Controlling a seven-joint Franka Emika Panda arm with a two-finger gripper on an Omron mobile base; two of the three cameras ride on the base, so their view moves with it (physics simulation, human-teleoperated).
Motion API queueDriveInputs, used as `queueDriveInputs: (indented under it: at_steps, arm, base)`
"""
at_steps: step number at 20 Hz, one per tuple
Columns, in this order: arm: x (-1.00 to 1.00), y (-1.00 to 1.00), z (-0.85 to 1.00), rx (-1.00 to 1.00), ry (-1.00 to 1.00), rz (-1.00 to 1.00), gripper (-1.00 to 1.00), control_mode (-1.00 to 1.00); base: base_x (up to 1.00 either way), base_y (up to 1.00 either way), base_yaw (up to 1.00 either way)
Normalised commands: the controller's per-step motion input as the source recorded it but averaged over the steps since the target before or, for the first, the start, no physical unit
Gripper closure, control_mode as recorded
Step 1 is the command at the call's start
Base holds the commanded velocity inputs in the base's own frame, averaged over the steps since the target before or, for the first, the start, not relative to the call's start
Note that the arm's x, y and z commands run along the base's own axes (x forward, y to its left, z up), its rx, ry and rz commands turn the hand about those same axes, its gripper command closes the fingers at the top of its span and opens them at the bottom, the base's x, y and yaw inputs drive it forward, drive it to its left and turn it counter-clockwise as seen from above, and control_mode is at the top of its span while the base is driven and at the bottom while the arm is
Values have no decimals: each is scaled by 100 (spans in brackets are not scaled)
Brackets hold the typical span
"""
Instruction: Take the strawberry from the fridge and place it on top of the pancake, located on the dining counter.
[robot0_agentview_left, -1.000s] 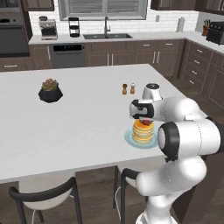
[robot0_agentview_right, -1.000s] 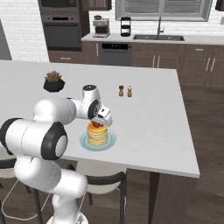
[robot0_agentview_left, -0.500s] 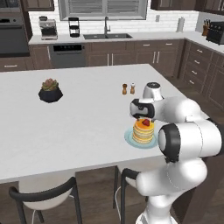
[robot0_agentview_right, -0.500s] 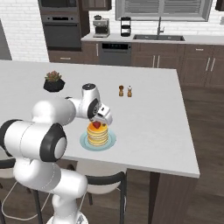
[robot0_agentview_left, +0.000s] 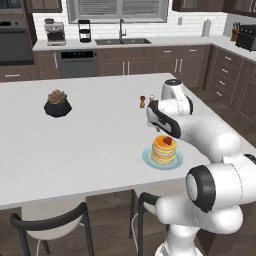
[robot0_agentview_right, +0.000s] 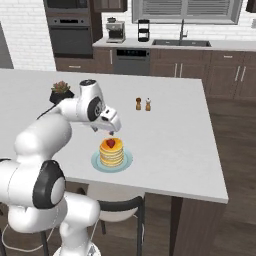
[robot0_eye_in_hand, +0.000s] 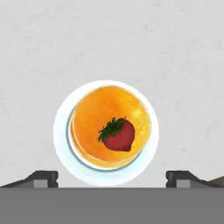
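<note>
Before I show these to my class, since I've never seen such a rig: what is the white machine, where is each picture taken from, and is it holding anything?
It is a white robot arm in a simulated kitchen. Two cameras sit behind it, left and right; the third looks down from its hand. On the dining counter lie the pancake on its plate, a potted plant and two shakers. The strawberry rests on the pancake. The gripper hangs above, open, holding nothing.

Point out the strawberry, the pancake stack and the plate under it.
strawberry (robot0_eye_in_hand: 120, 136): hand view, on its red flesh.
pancake stack (robot0_eye_in_hand: 94, 118): hand view, on the bare golden top layer.
plate (robot0_agentview_right: 95, 161): right base view, on the pale rim left of the stack.
</note>
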Motion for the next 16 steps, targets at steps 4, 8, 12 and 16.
queueDriveInputs:
  at_steps: [4, 8, 12, 16]
  arm:
    - [-100, 83, 63, -10, 8, 7, -100, -100]
    - [-100, 100, 4, -12, 6, 10, -100, -100]
    - [-100, 98, -7, -12, 4, 9, -100, -100]
    - [-100, 66, -41, -14, 0, 13, -100, -100]
  base:
    - [0, 0, 0]
    - [0, 0, 0]
    - [0, 0, 0]
    - [0, 0, 0]
